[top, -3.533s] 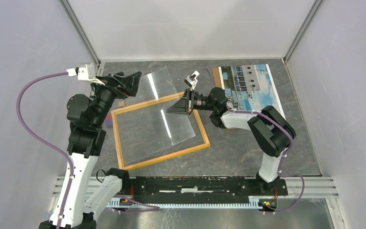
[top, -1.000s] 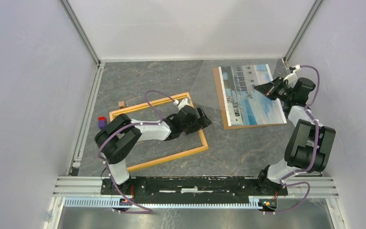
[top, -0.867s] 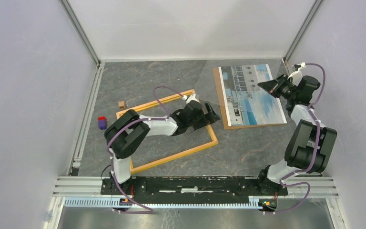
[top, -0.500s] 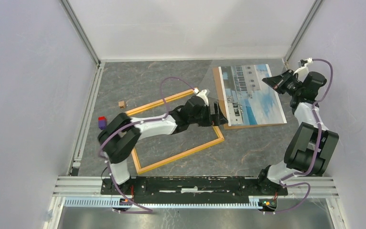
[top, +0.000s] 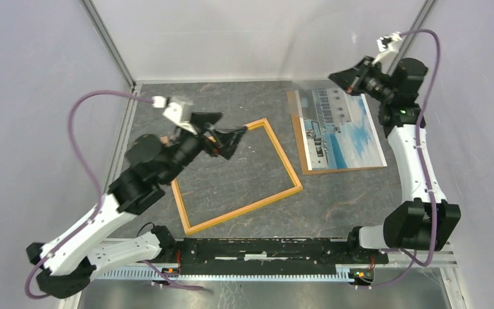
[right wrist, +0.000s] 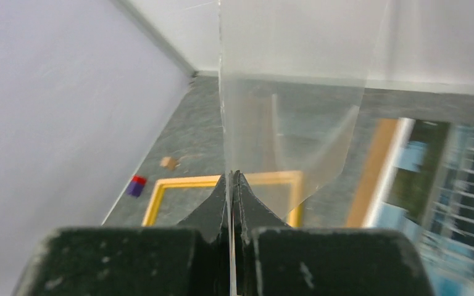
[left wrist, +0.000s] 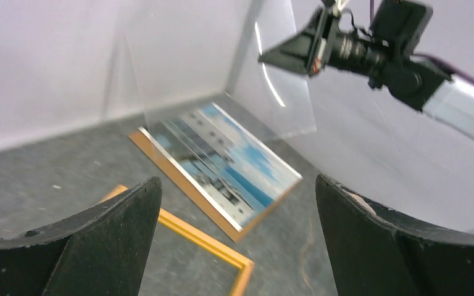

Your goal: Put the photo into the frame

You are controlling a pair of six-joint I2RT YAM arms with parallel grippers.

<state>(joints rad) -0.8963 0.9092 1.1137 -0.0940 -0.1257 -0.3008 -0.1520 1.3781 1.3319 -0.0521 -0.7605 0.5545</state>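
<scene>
The frame (top: 282, 154) of orange-yellow wood lies flat mid-table, holding nothing. It also shows in the right wrist view (right wrist: 185, 182). The photo (top: 342, 125) lies on a brown backing board (top: 298, 132) to its right, and shows in the left wrist view (left wrist: 229, 161). My left gripper (top: 233, 123) hovers open above the frame's far-left part, and its fingers (left wrist: 86, 240) are spread wide. My right gripper (top: 333, 76) is raised over the photo's far end. It is shut (right wrist: 230, 177) on the edge of a clear sheet (right wrist: 290, 117), held upright.
A small wooden block (right wrist: 168, 163) and a red-and-purple block (right wrist: 137, 185) lie left of the frame near the left wall. White walls close the table on three sides. The right arm (top: 411, 154) stands along the right wall.
The frame has slid and turned toward the photo. My left gripper has lifted off it and drawn back left, open. My right gripper has risen higher with the clear sheet.
</scene>
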